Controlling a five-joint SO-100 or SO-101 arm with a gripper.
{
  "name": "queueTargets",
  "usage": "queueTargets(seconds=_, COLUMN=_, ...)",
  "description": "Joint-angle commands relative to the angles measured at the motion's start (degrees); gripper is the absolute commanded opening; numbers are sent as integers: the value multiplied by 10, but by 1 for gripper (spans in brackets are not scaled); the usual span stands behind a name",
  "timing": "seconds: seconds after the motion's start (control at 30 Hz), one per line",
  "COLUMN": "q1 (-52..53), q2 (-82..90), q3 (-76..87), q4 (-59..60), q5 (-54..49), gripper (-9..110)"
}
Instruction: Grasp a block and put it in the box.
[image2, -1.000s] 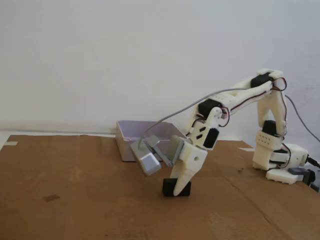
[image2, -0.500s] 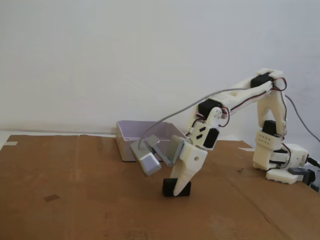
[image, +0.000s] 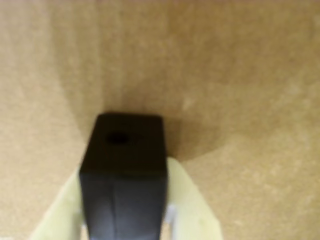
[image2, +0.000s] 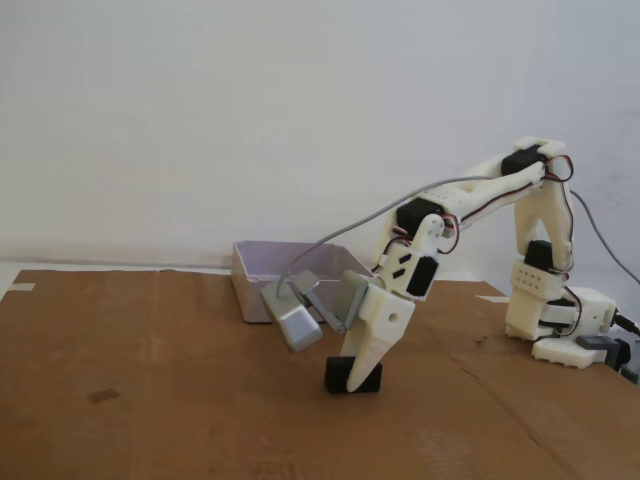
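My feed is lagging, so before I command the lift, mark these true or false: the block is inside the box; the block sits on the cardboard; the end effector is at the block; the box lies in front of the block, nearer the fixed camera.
1. Block inside the box: false, it is outside.
2. Block on the cardboard: true.
3. End effector at the block: true, fingers flank it.
4. Box nearer the camera: false, it lies behind.

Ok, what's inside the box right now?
In the fixed view, only the far inner wall of the box shows, bare. Its floor is hidden by the near wall. The block sits on the cardboard outside it, at the gripper.
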Motion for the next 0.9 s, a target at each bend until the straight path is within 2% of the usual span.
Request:
queueTargets(seconds=0.0, q1=-3, q2=21, q3=-43, q4=-12, q5=-3, gripper=0)
queueTargets(seconds=0.3, q1=3, q2=35, q3=-43, q4=-12, q5=-3, gripper=0)
queueTargets(seconds=0.87, q1=18, q2=171, q3=37, q4=-12, q5=-3, gripper=0)
